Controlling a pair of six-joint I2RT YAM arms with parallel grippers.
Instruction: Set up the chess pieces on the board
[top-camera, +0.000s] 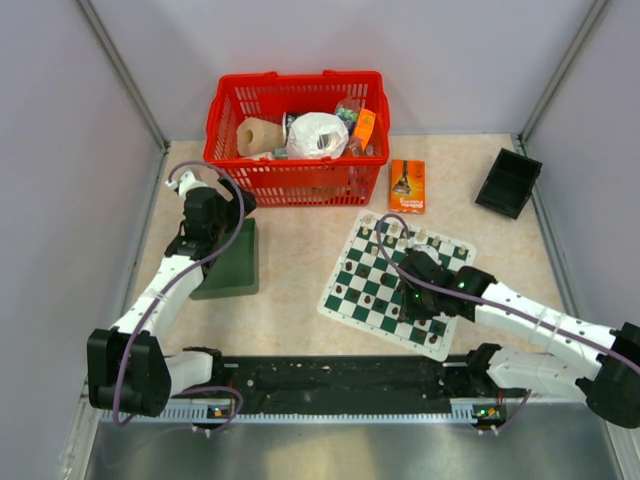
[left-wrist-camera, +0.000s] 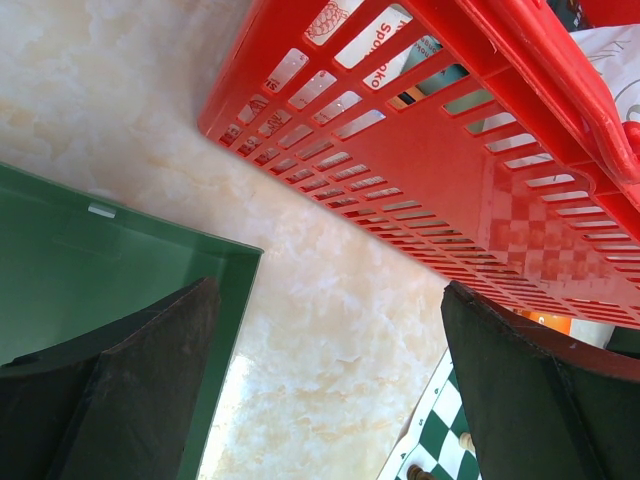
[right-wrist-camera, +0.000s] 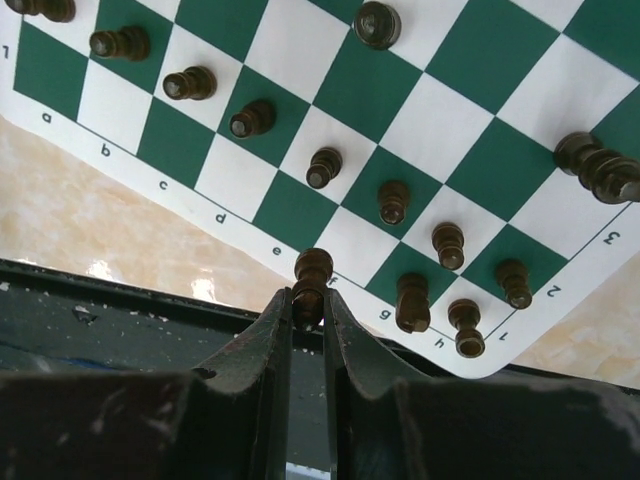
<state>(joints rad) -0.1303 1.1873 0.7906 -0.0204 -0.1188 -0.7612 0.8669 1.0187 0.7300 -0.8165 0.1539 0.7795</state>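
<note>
Jaws of the right gripper (right-wrist-camera: 308, 312) were pinched almost together on one dark piece (right-wrist-camera: 312, 272) in the right wrist view. The piece stood upright at the white border of the board (right-wrist-camera: 400, 160), near the printed letters e and f, its top held between the fingers. Other dark chess pieces (right-wrist-camera: 392, 200) stood in a slanting line across the green and white squares beyond the claw. More clustered near the g and h corner, and those at the top left were cut off by the frame. A black strip (right-wrist-camera: 110, 320) ran below the board's near edge, beside the cream marbled table (right-wrist-camera: 90, 210).

In the left wrist view, the left gripper (left-wrist-camera: 330, 400) was spread wide and held nothing. One finger hung over the green tray (left-wrist-camera: 100, 250) and the other was below the slatted wall of the red basket (left-wrist-camera: 430, 170). The basket's contents were hard to make out through the slats. Only a corner of the board showed, at the bottom edge beside the right-hand finger.

From the top camera, the board lay tilted right of centre. The right wrist covered its near squares, so the held piece could not be seen. Small pale pieces (top-camera: 421, 238) lined the far edge. The left gripper hung above the green tray, well apart from the board. An orange box (top-camera: 407, 185) and a black tray (top-camera: 508, 183) lay beyond, within grey walls (top-camera: 60, 150).
</note>
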